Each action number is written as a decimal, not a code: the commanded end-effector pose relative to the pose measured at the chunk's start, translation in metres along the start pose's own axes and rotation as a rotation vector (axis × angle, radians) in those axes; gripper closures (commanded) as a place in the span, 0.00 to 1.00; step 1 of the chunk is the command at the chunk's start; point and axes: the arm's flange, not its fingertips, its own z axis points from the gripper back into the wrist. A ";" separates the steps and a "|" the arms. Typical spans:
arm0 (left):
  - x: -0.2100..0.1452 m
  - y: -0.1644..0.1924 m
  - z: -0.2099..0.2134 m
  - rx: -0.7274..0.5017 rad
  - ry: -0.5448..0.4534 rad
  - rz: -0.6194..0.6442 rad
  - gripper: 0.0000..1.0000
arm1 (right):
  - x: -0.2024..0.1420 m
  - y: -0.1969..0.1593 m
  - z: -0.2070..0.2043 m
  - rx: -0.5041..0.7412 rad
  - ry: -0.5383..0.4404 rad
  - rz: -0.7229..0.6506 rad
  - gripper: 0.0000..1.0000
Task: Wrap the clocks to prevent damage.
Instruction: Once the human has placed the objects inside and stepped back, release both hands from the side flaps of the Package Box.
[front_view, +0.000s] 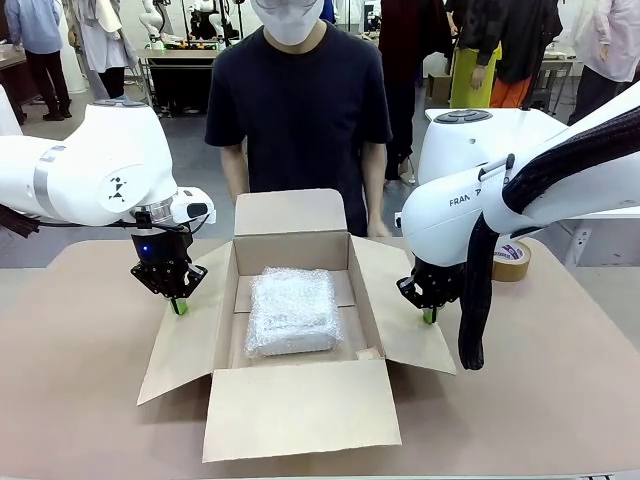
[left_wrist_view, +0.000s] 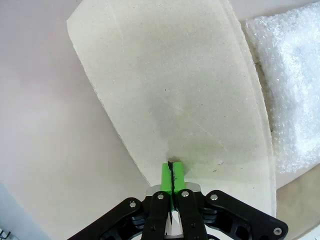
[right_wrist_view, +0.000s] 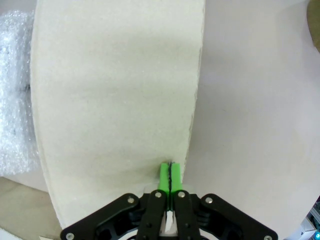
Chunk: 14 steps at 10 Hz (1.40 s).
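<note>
An open cardboard box (front_view: 300, 255) stands mid-table with all flaps spread. A bundle in bubble wrap (front_view: 293, 310) lies on its floor; whatever it holds is hidden. The bundle also shows as bubble wrap (left_wrist_view: 292, 85) and bubble wrap (right_wrist_view: 15, 95) at the edges of the wrist views. My left gripper (front_view: 178, 303) is shut, its green pads (left_wrist_view: 171, 175) pressed together, tips down on the left flap (left_wrist_view: 175, 90) near its outer edge. My right gripper (front_view: 429, 314) is also shut, its pads (right_wrist_view: 171, 176) on the right flap (right_wrist_view: 115, 90) close to its outer edge.
A person (front_view: 300, 110) stands at the far side behind the rear flap (front_view: 290, 211), hands low behind it. A roll of brown tape (front_view: 511, 260) lies at the back right of the table. The front flap (front_view: 300, 408) reaches toward the near edge.
</note>
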 end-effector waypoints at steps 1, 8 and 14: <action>-0.001 0.001 0.002 0.002 -0.001 0.000 1.00 | -0.002 0.000 -0.001 0.011 0.011 -0.020 0.99; -0.026 0.032 0.154 -0.073 -0.019 -0.782 1.00 | -0.041 -0.012 0.158 -0.110 0.014 0.611 0.99; -0.060 0.041 0.215 -0.070 -0.044 -0.915 1.00 | -0.080 -0.007 0.240 -0.124 -0.046 0.660 0.99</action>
